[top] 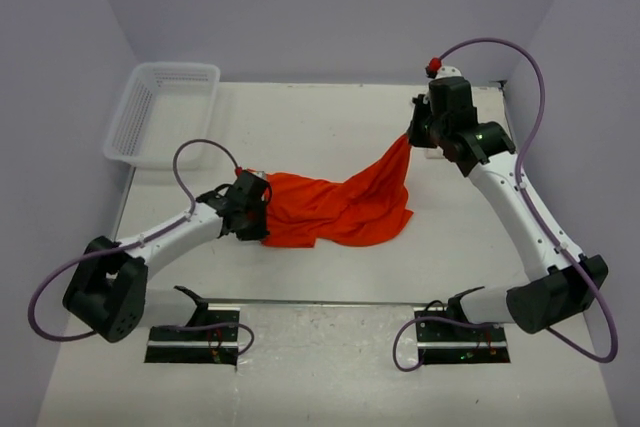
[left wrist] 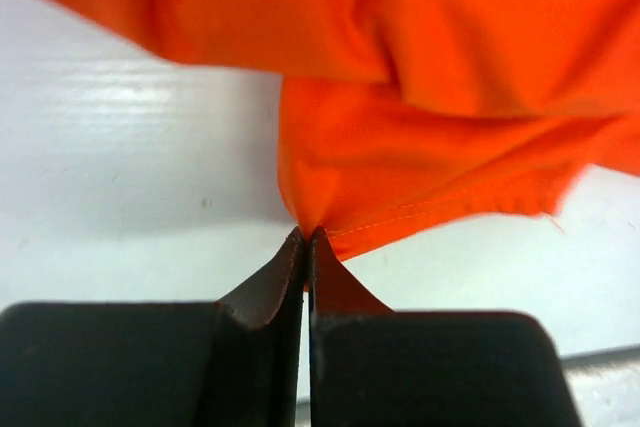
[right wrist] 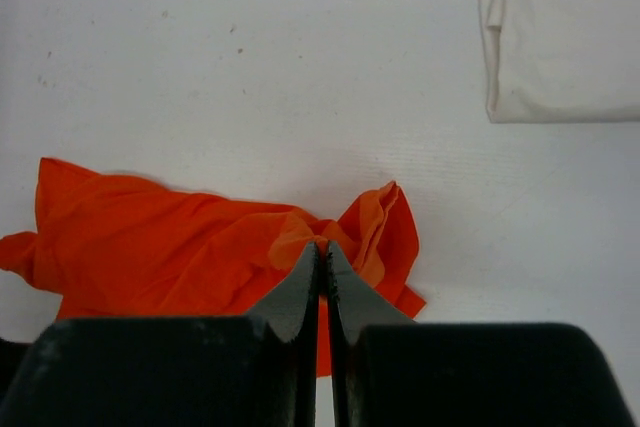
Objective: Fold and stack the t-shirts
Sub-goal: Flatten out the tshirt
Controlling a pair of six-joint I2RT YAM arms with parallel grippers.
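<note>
Both grippers are clamped on the orange t-shirt: the left gripper has its jaws pressed together on a stitched hem at the garment's left end, low at the table, and its wrist view shows the left gripper tips meeting with a pinch of orange t-shirt cloth gathered between them; the right gripper is likewise closed on the opposite end, held higher so that a band of cloth rises from the table up to it, and in its own wrist view the right gripper tips nip a small fold of the orange t-shirt. Beneath them, the white table spreads between pale walls. On it, the orange t-shirt lies crumpled and stretched between the two arms, near the middle of the table, its bulk resting on the surface with wrinkles running toward the raised right end. At the far left corner stands a white plastic basket, well apart from the garment. From the right wrist a cream t-shirt shows, folded flat on the table beyond the orange one and apart from it, with neat straight edges
</note>
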